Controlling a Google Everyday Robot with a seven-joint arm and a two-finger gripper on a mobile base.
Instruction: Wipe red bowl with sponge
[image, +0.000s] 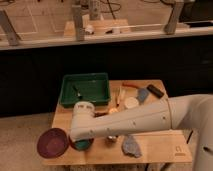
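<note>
A small red bowl sits near the front left of the wooden table, with a teal-green sponge inside it. My white arm reaches in from the right and bends down over the bowl. My gripper is down at the bowl over the sponge, mostly hidden under the arm.
A dark maroon plate lies at the table's front left corner, beside the bowl. A green tray stands at the back left. A blue-grey cloth, a small dark can, a white disc and a black object lie on either side of the arm.
</note>
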